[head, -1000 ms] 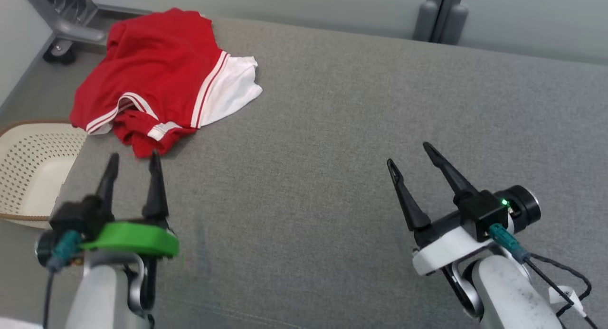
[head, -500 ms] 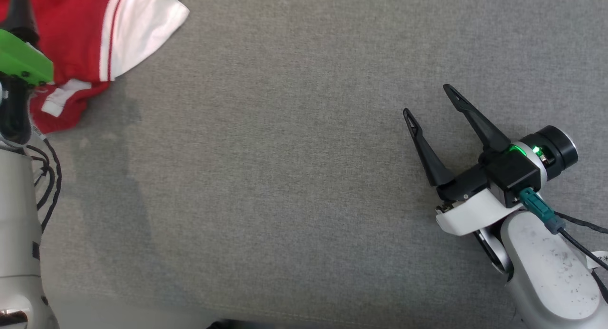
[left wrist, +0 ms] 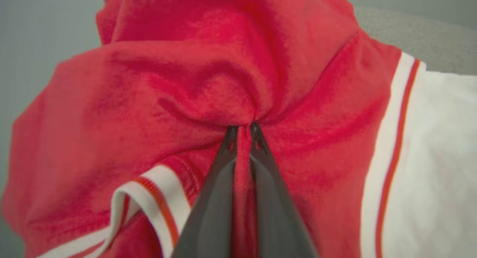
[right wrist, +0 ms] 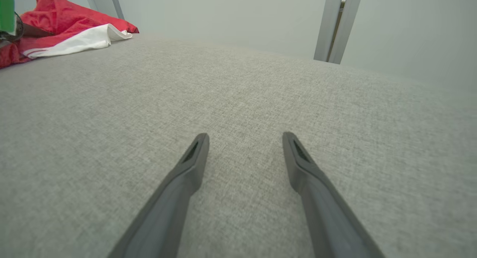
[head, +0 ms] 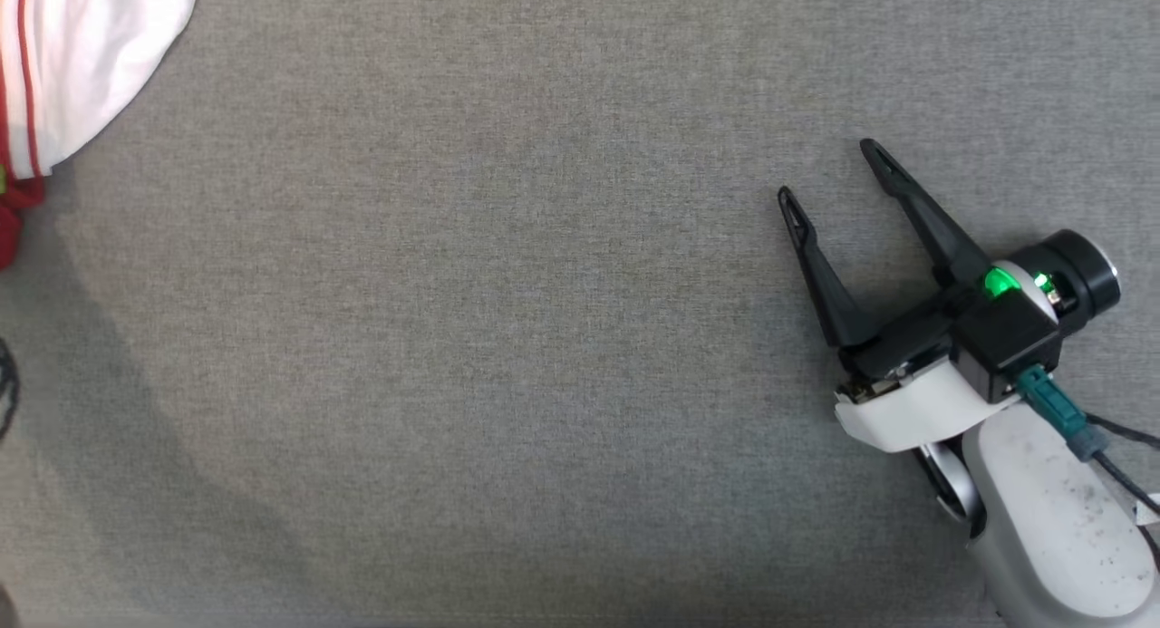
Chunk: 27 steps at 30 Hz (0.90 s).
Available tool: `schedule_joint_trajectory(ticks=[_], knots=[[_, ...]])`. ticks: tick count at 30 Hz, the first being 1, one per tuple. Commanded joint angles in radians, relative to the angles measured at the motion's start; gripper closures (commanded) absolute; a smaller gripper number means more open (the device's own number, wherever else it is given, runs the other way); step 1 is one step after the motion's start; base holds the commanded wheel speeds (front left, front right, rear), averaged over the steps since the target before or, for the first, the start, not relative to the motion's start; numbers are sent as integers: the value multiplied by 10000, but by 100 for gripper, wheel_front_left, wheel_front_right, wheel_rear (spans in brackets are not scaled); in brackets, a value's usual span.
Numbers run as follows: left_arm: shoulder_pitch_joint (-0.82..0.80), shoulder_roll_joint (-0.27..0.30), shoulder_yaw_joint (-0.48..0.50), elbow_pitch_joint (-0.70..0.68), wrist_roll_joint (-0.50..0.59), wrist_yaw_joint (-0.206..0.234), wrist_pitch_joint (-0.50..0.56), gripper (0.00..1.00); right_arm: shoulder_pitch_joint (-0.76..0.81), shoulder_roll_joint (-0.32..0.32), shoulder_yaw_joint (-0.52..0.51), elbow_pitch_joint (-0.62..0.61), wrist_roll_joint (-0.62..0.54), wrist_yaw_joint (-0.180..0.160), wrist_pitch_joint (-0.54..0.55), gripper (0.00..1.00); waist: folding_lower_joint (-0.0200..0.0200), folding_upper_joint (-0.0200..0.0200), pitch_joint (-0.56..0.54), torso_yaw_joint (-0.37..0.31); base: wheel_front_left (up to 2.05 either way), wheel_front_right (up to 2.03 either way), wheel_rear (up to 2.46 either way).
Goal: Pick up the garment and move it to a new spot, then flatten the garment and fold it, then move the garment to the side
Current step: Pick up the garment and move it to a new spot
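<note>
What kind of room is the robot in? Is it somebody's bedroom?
Probably a robot test room, not a home, though I can't be sure. There is a wide, flat grey cloth surface, bare pale walls with a metal post, and a red and white garment to practise on.

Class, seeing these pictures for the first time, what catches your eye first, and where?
The red-and-white garment lies bunched at the left of the grey surface, with the left tool pinched shut on a red fold. Then the right tool, fingers spread open, above bare surface on the right.

Grey fabric surface [head: 507, 338], pale wall [right wrist: 223, 16], metal post [right wrist: 328, 27]
</note>
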Motion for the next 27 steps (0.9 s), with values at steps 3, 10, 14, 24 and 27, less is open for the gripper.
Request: schedule_joint_trajectory(ticks=[3,10,14,24,27], knots=[[-362,500,-81,-73,136,-294,-365,100,766,91,283,828,37,-11,158,0,-1,0,-994,122,0,0,0],[-747,1093,-642,-1121,343,-802,-141,100,910,714,467,1053,199,-11,95,0,-1,0,-2458,-47,0,0,0],[-617,1104,-1113,-2381,245,-946,323,100,1211,1018,503,1235,270,-13,86,0,-1,0,-3228,-212,0,0,0],[882,1018,-2027,-7839,-1222,-1020,2569,100,1801,1563,226,1368,311,-13,86,0,-1,0,-4427,-982,0,0,0],[1458,781,-2297,-9893,-2098,-1018,3554,100,1870,1676,127,1373,319,-13,86,0,-1,0,-4603,-1336,0,0,0]])
